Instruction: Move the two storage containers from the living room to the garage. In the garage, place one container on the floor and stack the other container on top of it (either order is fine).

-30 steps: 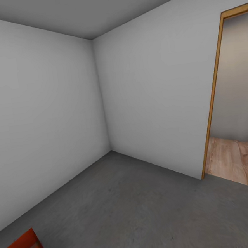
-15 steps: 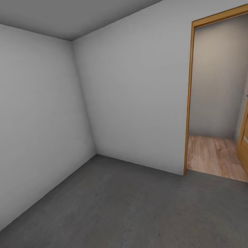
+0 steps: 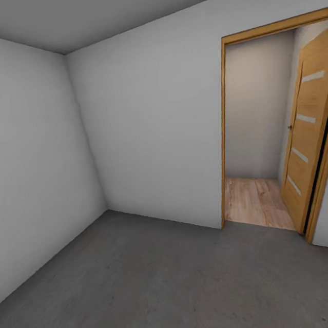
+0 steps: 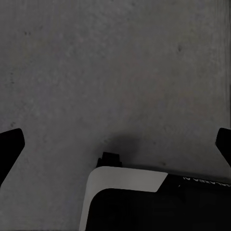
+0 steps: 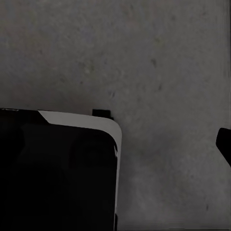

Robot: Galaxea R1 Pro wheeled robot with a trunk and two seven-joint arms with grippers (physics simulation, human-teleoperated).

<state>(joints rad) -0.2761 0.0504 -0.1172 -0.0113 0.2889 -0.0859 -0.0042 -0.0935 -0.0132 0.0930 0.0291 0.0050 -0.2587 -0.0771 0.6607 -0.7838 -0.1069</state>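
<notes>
Closest in, my left gripper (image 4: 115, 144) hangs over the floor (image 4: 115, 67), fingers (image 4: 9, 147) spread wide to the two edges of the wrist view and pinching nothing. Under it sits the black and white corner of my base (image 4: 144, 202), resting on that mottled grey concrete. My right gripper looks down on the same floor (image 5: 159, 57), past another corner of the base (image 5: 57, 173); one dark fingertip (image 5: 225, 144) pokes in at the edge, and I cannot tell how far that gripper is spread.

Head up: the concrete floor (image 3: 165, 288) runs from me to the doorway (image 3: 255, 131). White walls (image 3: 149, 129) meet in a corner left of the doorway. The wooden door (image 3: 310, 134) stands swung open at the doorway's right side. Through the doorway, light wood planks (image 3: 254, 201) and a pale far wall.
</notes>
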